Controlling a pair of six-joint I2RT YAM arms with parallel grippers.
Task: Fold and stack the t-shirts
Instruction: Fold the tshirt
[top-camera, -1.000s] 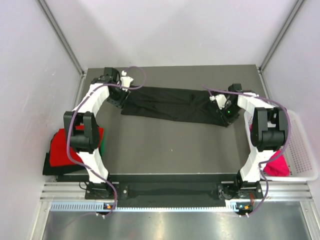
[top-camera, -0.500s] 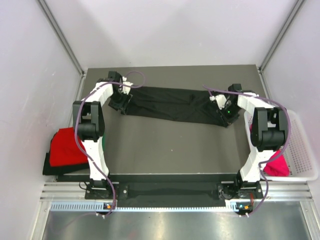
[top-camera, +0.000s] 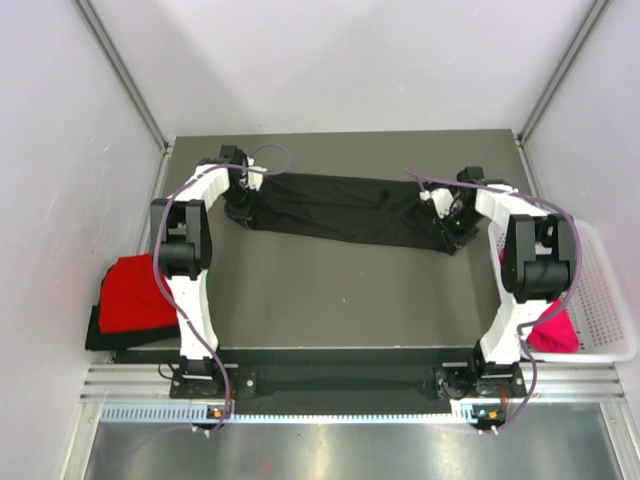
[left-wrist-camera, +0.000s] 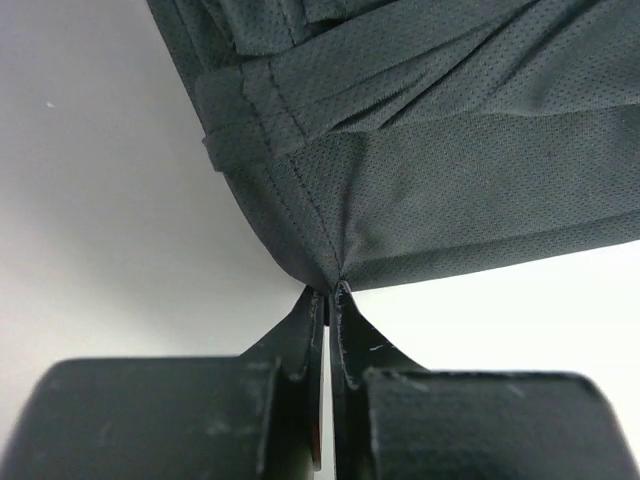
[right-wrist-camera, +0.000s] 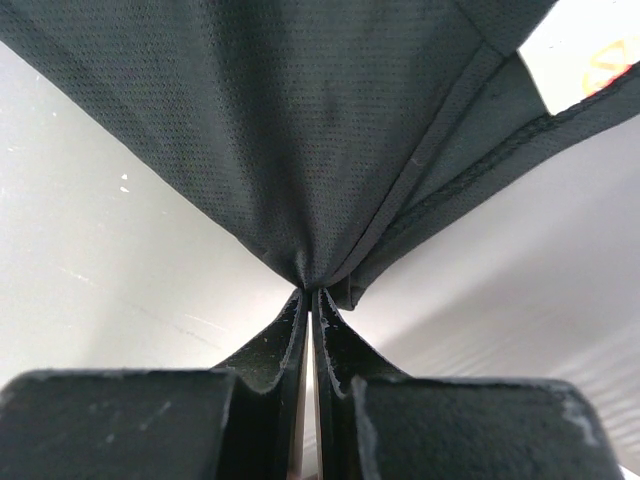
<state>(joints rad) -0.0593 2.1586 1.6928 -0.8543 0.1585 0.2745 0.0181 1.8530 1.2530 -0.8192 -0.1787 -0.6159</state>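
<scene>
A black t-shirt (top-camera: 345, 210) lies stretched in a long band across the far half of the table. My left gripper (top-camera: 238, 208) is shut on the shirt's left corner, pinching the hem (left-wrist-camera: 325, 270) between its tips. My right gripper (top-camera: 452, 232) is shut on the right end, where the cloth (right-wrist-camera: 310, 265) bunches into the jaws near the white neck label (right-wrist-camera: 585, 55). A red t-shirt (top-camera: 135, 295) lies folded on a pile off the table's left edge, over dark cloth. A magenta-pink t-shirt (top-camera: 555, 330) sits in the basket on the right.
A white mesh basket (top-camera: 605, 300) stands off the right edge of the table. Metal frame posts (top-camera: 125, 75) rise at the back corners. The dark tabletop (top-camera: 350, 295) extends in front of the black shirt toward the arm bases.
My left gripper has moved in onto the shirt's left corner and closed on it. The left arm's elbow swung toward the back. The right arm has stayed still, holding its end.
</scene>
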